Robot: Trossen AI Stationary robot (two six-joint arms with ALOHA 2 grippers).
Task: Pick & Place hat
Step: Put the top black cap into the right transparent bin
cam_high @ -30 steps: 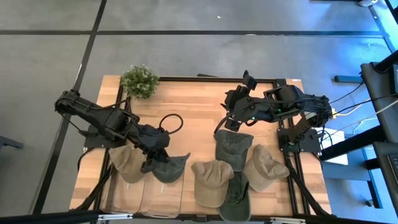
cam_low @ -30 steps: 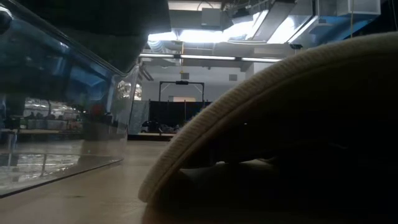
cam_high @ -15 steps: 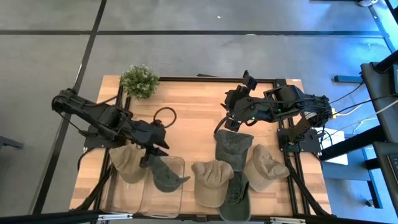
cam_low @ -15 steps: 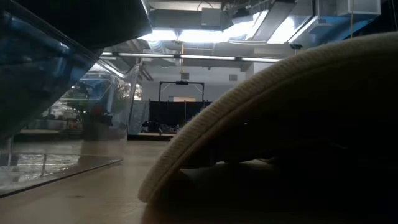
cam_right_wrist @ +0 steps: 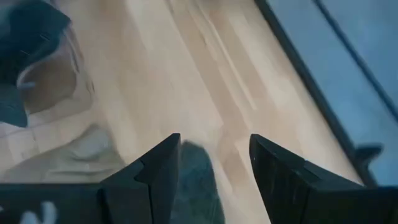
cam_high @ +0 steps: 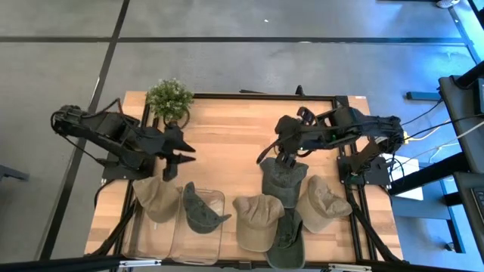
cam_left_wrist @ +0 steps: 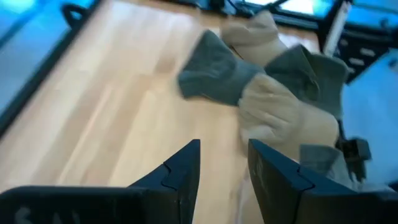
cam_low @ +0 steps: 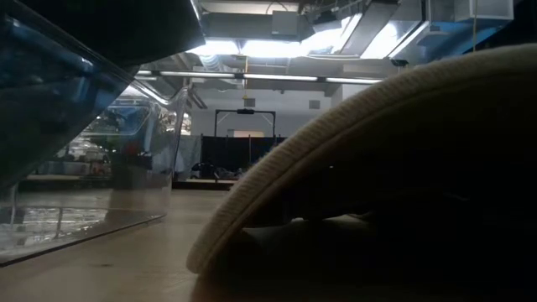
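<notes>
Wooden tabletop (cam_high: pixel 227 143) on a grey workshop floor, a small potted plant (cam_high: pixel 169 98) at its far left corner: the left gripper (cam_high: pixel 180 153) has lifted clear and pulled back toward the far left, empty, its fingers parted by a moderate gap. The dark green cap (cam_high: pixel 198 210) it carried a second ago now lies in the clear plastic bin (cam_high: pixel 214 236) at the near left edge, its brim apparently lapping the bin's rim. A tan cap (cam_high: pixel 155 198) rests just left of it, in a clear bin of its own. One placement looks complete, by that evidence.

The right gripper (cam_high: pixel 284 158), which half a second ago hung over bare wood, has come down toward the far edge of another green cap (cam_high: pixel 284 175). Its fingers (cam_right_wrist: pixel 158 171) stand well apart, straddling the dark fabric in the right wrist view; whether they touch the cloth yet is hard to tell. Nothing is gripped.

Near it, a heap waits: a tan cap (cam_high: pixel 258 221) in the middle, another tan cap (cam_high: pixel 323 202) to the right, and a dark cap (cam_high: pixel 286 238) tucked between them at the near edge. The next pick appears under way, with several hats left to move.
</notes>
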